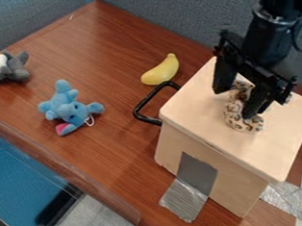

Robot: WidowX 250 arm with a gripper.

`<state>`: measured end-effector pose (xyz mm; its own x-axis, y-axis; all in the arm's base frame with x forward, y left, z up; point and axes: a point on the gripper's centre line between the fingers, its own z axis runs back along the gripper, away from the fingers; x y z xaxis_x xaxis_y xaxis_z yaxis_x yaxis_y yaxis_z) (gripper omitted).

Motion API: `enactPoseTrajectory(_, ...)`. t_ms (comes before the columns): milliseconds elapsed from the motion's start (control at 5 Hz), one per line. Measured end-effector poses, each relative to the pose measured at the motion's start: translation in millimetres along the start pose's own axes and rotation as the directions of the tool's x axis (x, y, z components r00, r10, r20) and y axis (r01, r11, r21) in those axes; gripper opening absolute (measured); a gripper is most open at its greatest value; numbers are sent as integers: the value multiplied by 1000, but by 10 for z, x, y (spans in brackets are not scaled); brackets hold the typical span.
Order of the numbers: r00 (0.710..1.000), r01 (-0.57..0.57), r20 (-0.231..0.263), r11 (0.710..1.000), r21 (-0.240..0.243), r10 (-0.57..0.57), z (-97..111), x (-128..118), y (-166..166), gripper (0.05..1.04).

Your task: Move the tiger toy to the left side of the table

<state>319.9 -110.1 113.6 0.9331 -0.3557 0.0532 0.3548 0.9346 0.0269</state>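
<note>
You see the black two-finger gripper hanging over the pale wooden box, in the upper right of the camera view. Its two fingers stand wide apart, one to either side of the small tan plush tiger toy with dark spots. The finger on the view's right overlaps the toy; whether either one presses on it, you cannot tell. The toy lies on the box's flat lid, partly hidden by the gripper.

On the box's side facing the view's left, note the black bar handle; on its front, a strip of silver-grey tape runs down onto the reddish-brown wood-grain table. Near the handle, further back, you find a smooth yellow banana-shaped toy. To the view's left of these lies a light-blue plush toy with a pink patch, and at the view's left edge a dark-grey plush toy with a white patch. Behind the table stands a grey fabric partition.
</note>
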Motion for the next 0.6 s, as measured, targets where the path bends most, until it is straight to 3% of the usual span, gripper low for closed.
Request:
enactPoseTrajectory(200, 1000, 9, -5, 1000, 9, -9, 11, -3, 9, 513)
enactPoseTrajectory(400, 1000, 13, -5, 1000, 17, -12, 64, 15, 64, 447)
enactPoseTrajectory(600, 999, -51, 7, 998, 32, 51, 157, 9, 349, 433)
